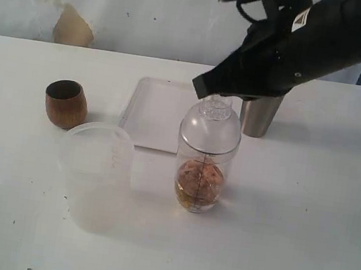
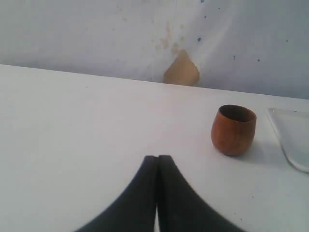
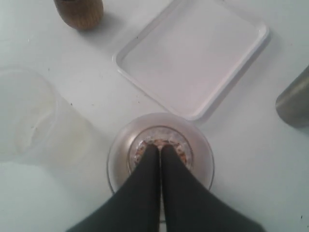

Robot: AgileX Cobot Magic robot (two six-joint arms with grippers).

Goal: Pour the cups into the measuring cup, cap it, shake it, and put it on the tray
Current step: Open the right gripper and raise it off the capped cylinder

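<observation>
The measuring cup point(image 1: 204, 172) stands mid-table with brownish contents at its bottom and a clear domed cap point(image 1: 214, 116) on top. My right gripper point(image 3: 160, 147) is shut with nothing in it, its tips right over the cap's centre point(image 3: 120, 159); whether they touch it I cannot tell. The wooden cup point(image 1: 65, 103) stands upright at the left. The steel tumbler point(image 1: 260, 116) stands behind the measuring cup, partly hidden by my right arm. The white tray point(image 1: 153, 110) lies just behind the measuring cup. My left gripper point(image 2: 157, 157) is shut and empty over bare table, short of the wooden cup point(image 2: 233, 130).
A frosted plastic tub point(image 1: 96, 170) stands to the left of the measuring cup, close to it. A wall runs along the table's far edge. The left arm does not show in the exterior view.
</observation>
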